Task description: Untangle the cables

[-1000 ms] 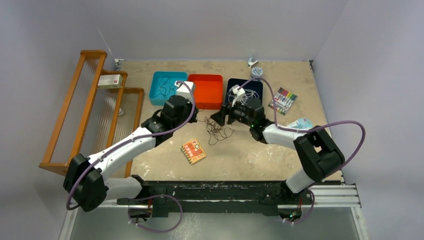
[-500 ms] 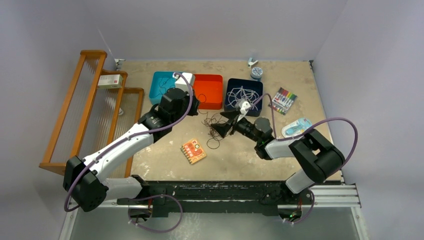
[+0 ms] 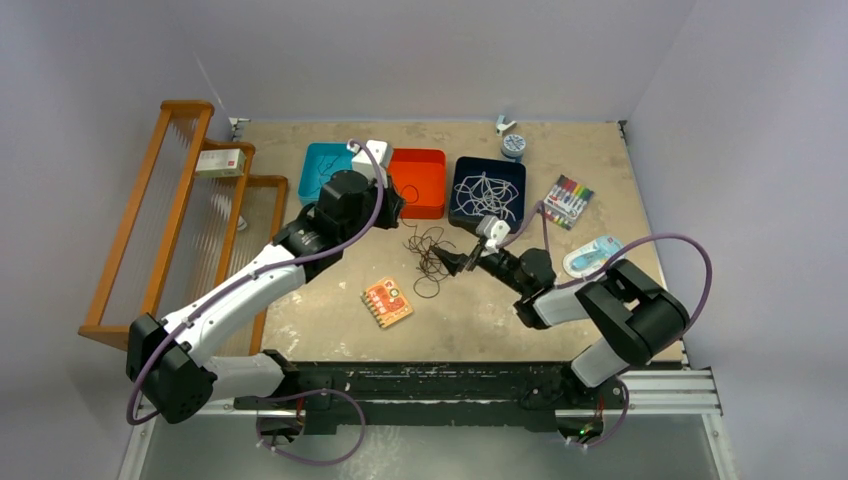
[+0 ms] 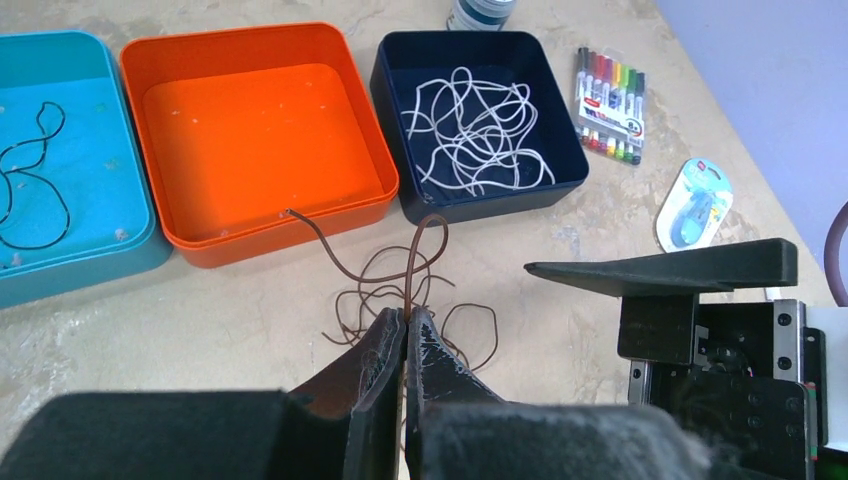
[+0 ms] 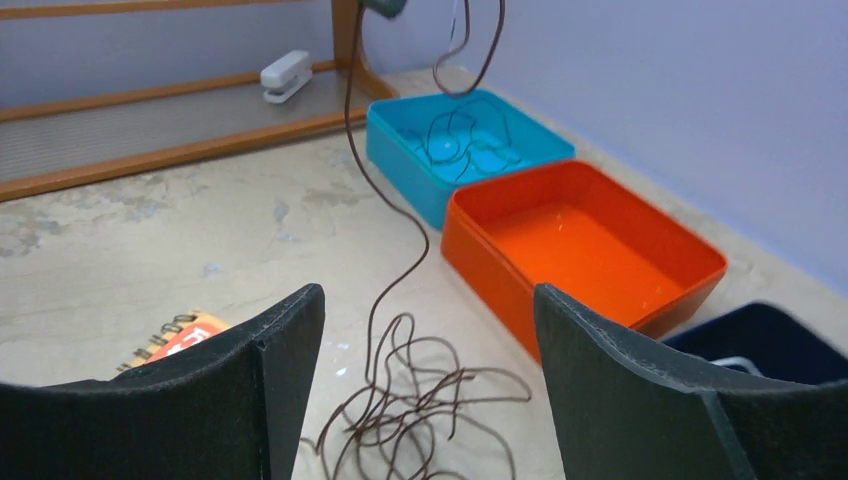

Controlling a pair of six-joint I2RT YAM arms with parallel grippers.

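Cable tangle [image 3: 430,262] on my table [image 3: 600,150] before the middle tray [image 3: 425,185] and right tray [image 3: 488,161], left tray [image 3: 335,146] beside them, notebook [image 3: 387,302] nearer me, rack [image 3: 190,230] far left.

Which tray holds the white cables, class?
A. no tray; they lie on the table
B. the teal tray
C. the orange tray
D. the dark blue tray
D: the white cables lie coiled inside the dark blue tray, clear in the left wrist view and from above.

Thin brown cables [image 3: 428,265] lie tangled, one strand rising upward.
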